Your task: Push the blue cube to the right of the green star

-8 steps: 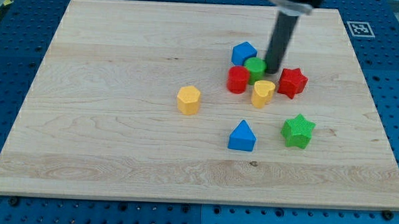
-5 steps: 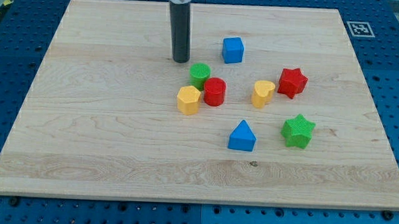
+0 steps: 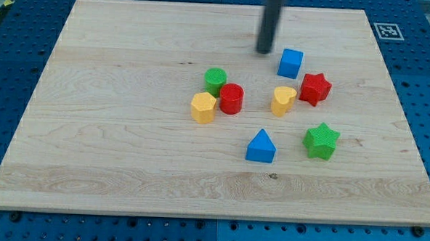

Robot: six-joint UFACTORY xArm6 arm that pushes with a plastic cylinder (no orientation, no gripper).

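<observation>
The blue cube [image 3: 291, 63] sits on the wooden board [image 3: 113, 130] right of centre, towards the view's top, just up-left of the red star [image 3: 315, 88]. The green star [image 3: 321, 140] lies lower, towards the view's right, well below the cube. My tip [image 3: 264, 51] rests on the board just left of the blue cube and slightly above it, a small gap apart.
A yellow block [image 3: 282, 100] sits between the blue cube and the blue triangular block [image 3: 261, 146]. A green cylinder [image 3: 215, 80], a red cylinder [image 3: 231, 99] and a yellow hexagonal block [image 3: 202, 107] cluster at the board's centre.
The blue cube has moved right and down, close to the red star. My tip has moved from left of the centre cluster to just left of the cube.
</observation>
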